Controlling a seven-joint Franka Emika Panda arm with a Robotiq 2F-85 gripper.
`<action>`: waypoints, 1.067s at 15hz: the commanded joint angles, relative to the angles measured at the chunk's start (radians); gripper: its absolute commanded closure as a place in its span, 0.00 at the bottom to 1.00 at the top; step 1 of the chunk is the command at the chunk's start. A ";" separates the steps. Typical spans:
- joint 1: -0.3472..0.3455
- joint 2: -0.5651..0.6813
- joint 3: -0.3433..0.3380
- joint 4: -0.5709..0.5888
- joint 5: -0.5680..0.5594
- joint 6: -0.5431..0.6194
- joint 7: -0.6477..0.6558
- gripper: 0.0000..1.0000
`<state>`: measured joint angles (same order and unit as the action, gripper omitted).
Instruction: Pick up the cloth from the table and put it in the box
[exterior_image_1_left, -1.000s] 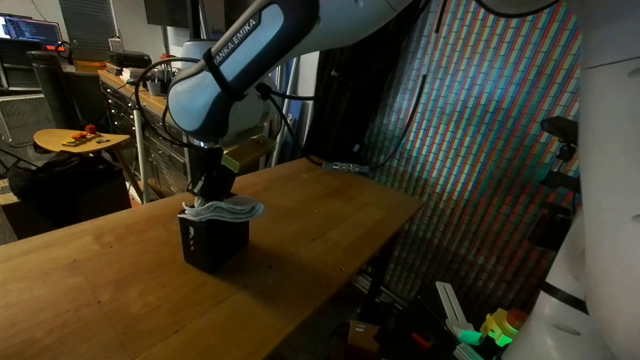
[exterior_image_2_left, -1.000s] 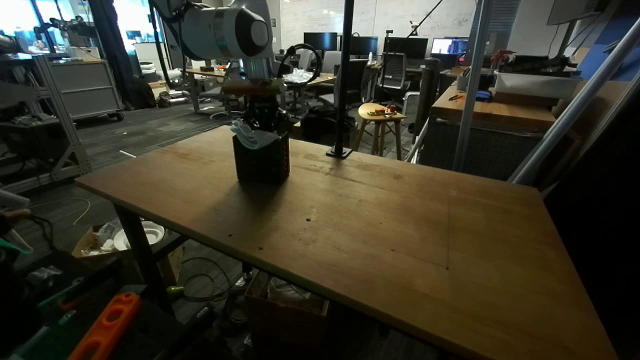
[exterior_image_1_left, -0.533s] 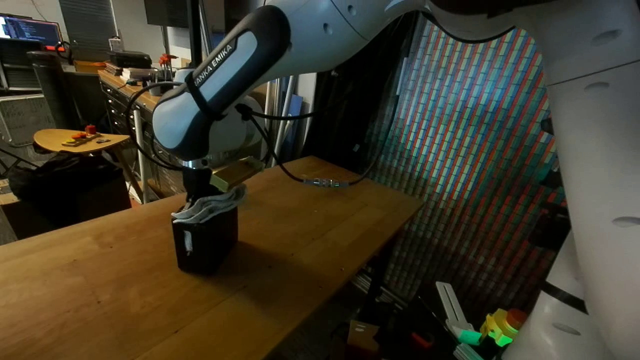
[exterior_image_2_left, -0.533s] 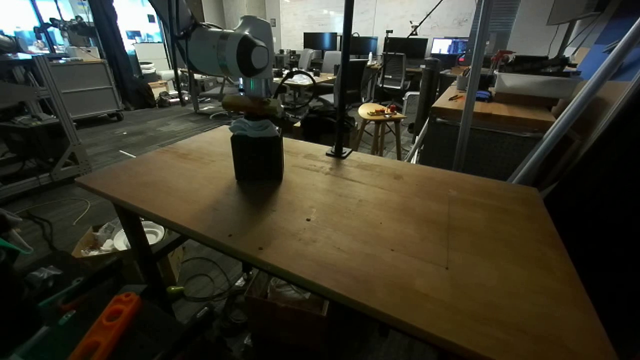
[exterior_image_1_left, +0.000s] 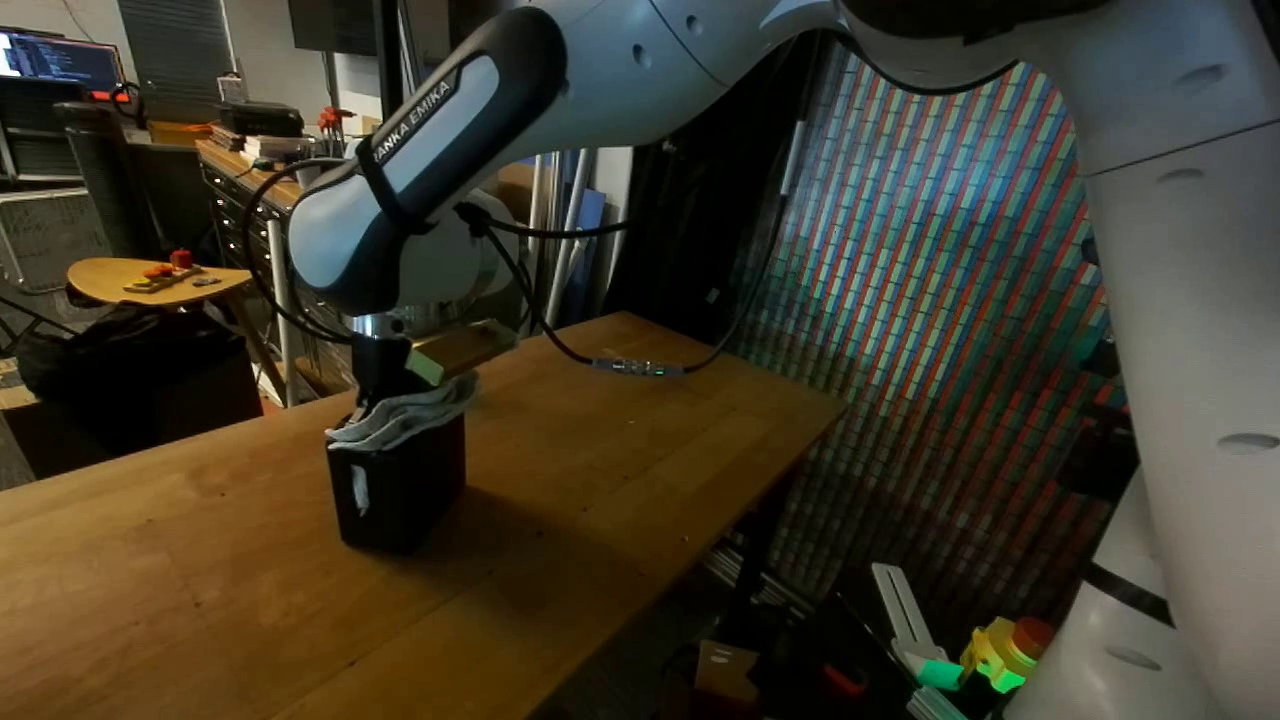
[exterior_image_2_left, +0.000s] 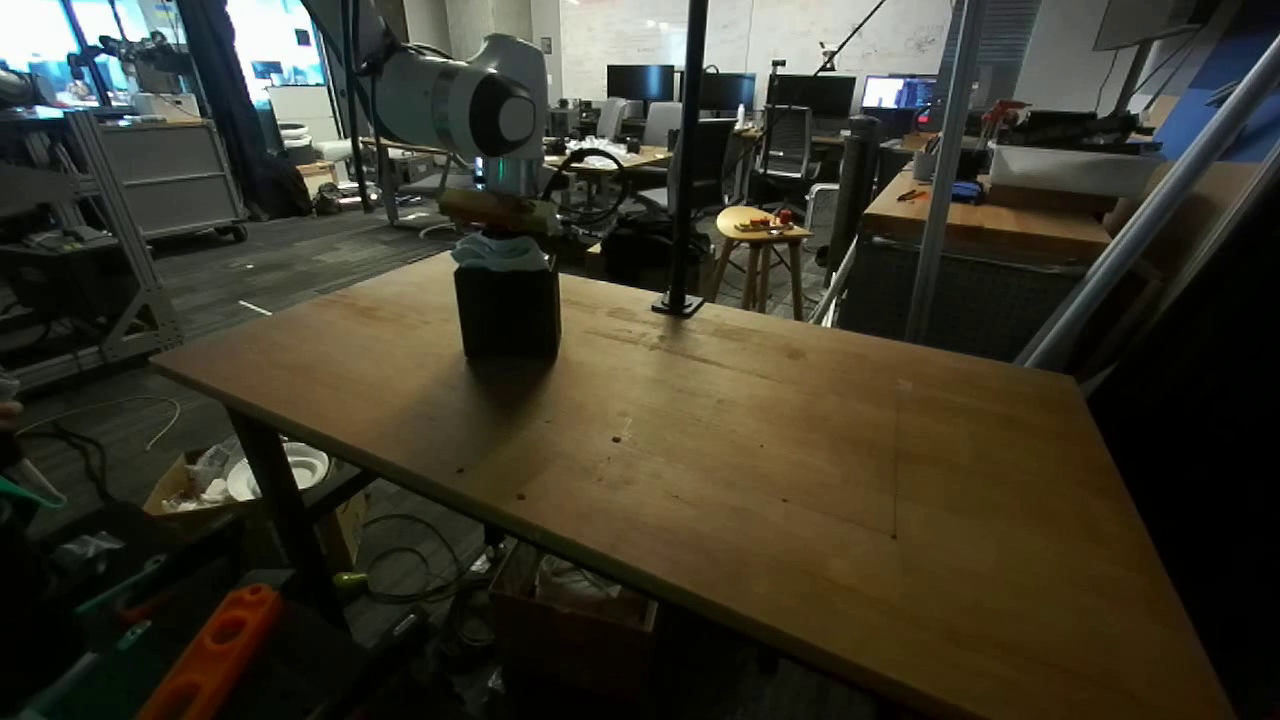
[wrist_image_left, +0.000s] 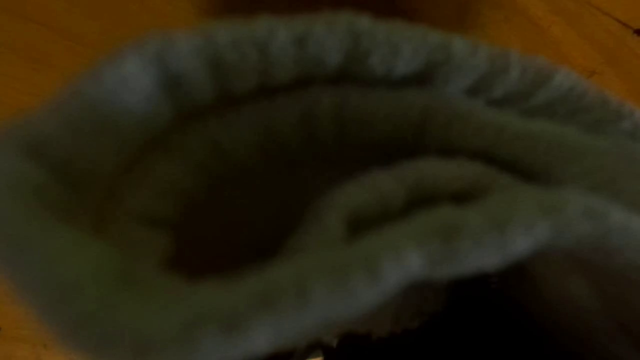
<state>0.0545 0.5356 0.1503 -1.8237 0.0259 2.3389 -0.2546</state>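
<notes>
A black box (exterior_image_1_left: 405, 500) stands upright on the wooden table (exterior_image_1_left: 620, 460); it also shows in an exterior view (exterior_image_2_left: 508, 315). The light grey-blue cloth (exterior_image_1_left: 405, 415) lies bunched in folds over the box's opening, with part above the rim. It shows in an exterior view (exterior_image_2_left: 500, 252) too. A pale patch shows in the slot on the box's side. My gripper (exterior_image_1_left: 375, 385) points down into the box beside the folds; its fingertips are hidden by cloth and box. In the wrist view the blurred cloth (wrist_image_left: 325, 50) fills most of the picture and the jaws are lost in darkness.
A black post (exterior_image_2_left: 680, 295) is fixed at the table's edge near the box. A cable with a connector (exterior_image_1_left: 640, 367) hangs low from the arm over the table. A stool (exterior_image_2_left: 760, 225) with small coloured items stands beyond the table.
The gripper has lowered into the box's mouth, and the cloth folds have bunched up around it. The box has slid a little left in both exterior views. A pale patch now shows in its slot.
</notes>
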 joint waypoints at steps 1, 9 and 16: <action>-0.001 -0.013 0.005 0.019 0.010 -0.015 -0.004 1.00; 0.049 -0.144 -0.039 0.028 -0.082 -0.051 0.104 1.00; 0.115 -0.306 -0.089 -0.054 -0.182 -0.039 0.461 1.00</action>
<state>0.1305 0.3155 0.0953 -1.8119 -0.1097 2.3125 0.0413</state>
